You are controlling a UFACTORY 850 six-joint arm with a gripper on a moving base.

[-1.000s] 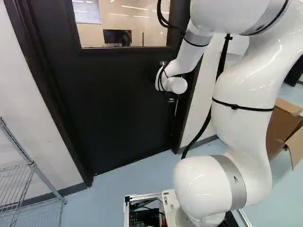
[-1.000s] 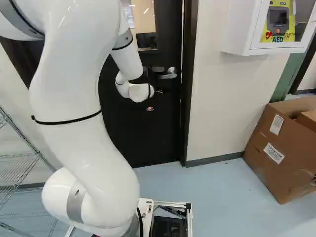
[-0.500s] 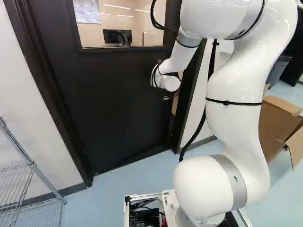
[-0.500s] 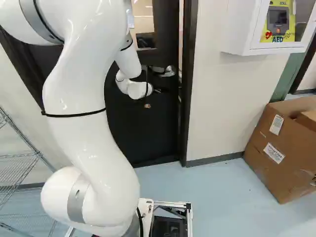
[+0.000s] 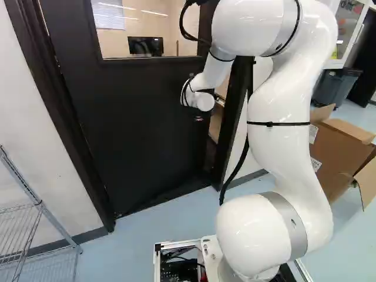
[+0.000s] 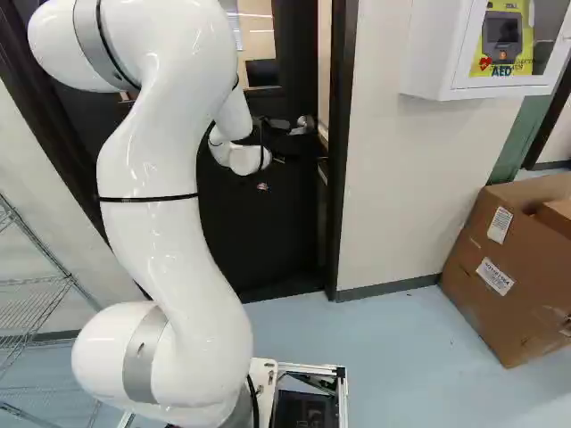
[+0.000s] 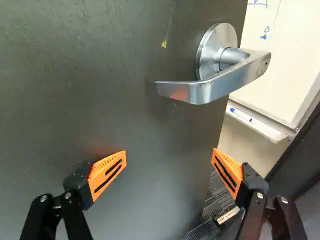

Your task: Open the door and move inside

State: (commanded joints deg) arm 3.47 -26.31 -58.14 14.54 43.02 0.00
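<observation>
Lower left in the left base view, a wire rack (image 5: 40,203); upper centre, the flat, dark door (image 5: 129,117) stands ajar! Jaws wide apart, slotted orange pads (image 7: 107,172), curved metal lever (image 7: 202,93) ahead; right, a flapped cardboard box (image 5: 338,150).

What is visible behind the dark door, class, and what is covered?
Through the window in the door, a monitor and blinds; past its edge, a whiteboard and a marker on a ledge. The door hides the rest.
</observation>
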